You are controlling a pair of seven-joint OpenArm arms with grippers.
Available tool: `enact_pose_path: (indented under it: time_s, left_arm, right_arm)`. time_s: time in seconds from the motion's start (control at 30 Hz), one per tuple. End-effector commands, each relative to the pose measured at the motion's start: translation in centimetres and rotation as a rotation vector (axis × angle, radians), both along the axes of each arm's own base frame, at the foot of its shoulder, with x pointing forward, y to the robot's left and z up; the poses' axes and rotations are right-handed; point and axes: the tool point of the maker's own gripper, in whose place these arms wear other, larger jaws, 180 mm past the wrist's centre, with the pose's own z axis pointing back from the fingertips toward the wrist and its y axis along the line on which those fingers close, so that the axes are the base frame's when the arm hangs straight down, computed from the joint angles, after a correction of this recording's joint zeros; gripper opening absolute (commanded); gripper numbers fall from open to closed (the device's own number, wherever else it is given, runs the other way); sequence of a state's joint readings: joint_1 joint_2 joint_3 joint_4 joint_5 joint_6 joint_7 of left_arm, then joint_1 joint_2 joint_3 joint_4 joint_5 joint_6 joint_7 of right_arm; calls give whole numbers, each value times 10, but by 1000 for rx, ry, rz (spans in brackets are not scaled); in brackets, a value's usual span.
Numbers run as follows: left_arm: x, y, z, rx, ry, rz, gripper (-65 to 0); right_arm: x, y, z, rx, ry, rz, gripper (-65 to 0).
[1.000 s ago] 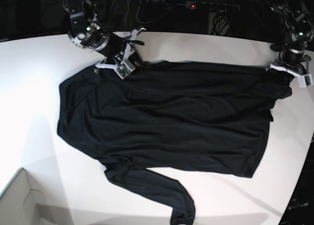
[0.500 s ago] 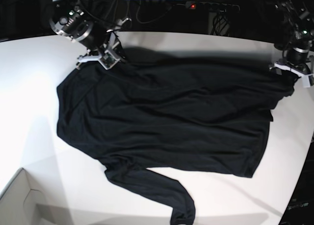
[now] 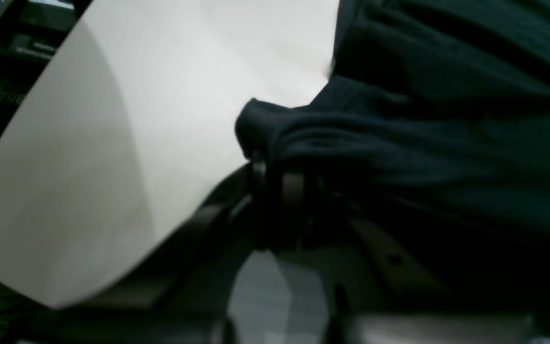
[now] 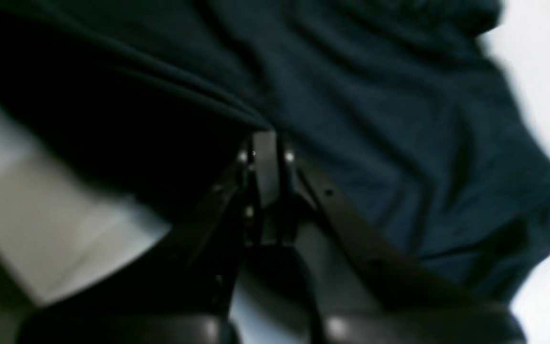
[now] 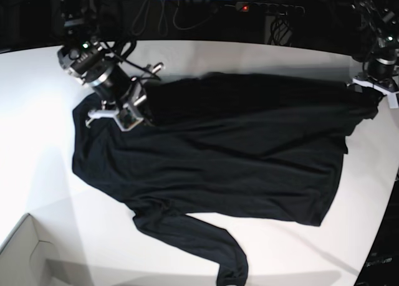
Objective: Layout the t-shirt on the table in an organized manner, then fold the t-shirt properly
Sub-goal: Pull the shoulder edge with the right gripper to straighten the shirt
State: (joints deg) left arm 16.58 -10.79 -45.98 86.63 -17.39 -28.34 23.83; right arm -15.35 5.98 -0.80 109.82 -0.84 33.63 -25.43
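The black t-shirt [image 5: 212, 155] lies spread across the white table [image 5: 37, 99], with one long sleeve trailing toward the front edge. Its far edge is raised off the surface between my two grippers. At the left of the base view my right gripper [image 5: 138, 109] is shut on that far edge near the shoulder; the right wrist view shows the gripper [image 4: 265, 143] pinching a fold of the t-shirt [image 4: 375, 119]. At the far right my left gripper [image 5: 373, 86] is shut on the shirt's corner, and in the left wrist view the gripper [image 3: 280, 179] clamps bunched t-shirt fabric [image 3: 423, 143] above the table [image 3: 127, 119].
The corner of a white box [image 5: 25, 252] sits at the front left. The table's curved edge runs close to the left gripper on the right side. Cables and a power strip [image 5: 268, 9] lie in the dark behind the table.
My right gripper has swung left and then toward the front with the shirt's far edge, which is now lifted and drawn over the body. The left gripper keeps its hold and has shifted slightly back.
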Motion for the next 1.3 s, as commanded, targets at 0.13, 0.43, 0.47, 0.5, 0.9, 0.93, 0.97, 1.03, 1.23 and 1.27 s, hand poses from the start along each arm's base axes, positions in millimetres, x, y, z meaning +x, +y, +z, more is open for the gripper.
enact_pose_path:
  time_s: [0.13, 0.43, 0.47, 0.5, 0.9, 0.93, 0.97, 1.03, 1.23, 1.27]
  left_arm:
    - [7, 5, 15, 24, -50, -6, -650]
    - [7, 3, 14, 23, -46, -12, -650]
    - [7, 3, 14, 23, -46, -12, -650]
    - [5, 2, 13, 22, -39, -12, -650]
    - [-7, 1, 10, 30, -16, -19, -650]
    - [-5, 0, 13, 37, -21, -23, -650]
    - [-6, 0, 13, 40, -21, -24, -650]
    - [-6, -1, 17, 49, -27, -31, -650]
    - [-1, -4, 30, 69, -56, -44, -649]
    - [-1, -4, 31, 72, -57, -46, -649]
  right_arm:
    - [16, 4, 19, 29, -70, 11, -650]
    - [37, -1, -12, 30, 3, -6, -650]
    - [41, -3, -11, 29, -1, -10, -650]
    - [44, -4, -11, 29, -4, -12, -650]
    - [46, -9, -14, -15, 36, -22, -374]
    - [42, -9, -18, -15, 46, -24, -358]
    - [38, -8, -19, -12, 53, -21, -345]
    - [28, -3, -19, -2, 59, -15, -333]
    - [-2, 37, -27, 83, 115, 22, -331]
    - [-5, 43, -30, 89, 125, 36, -331]
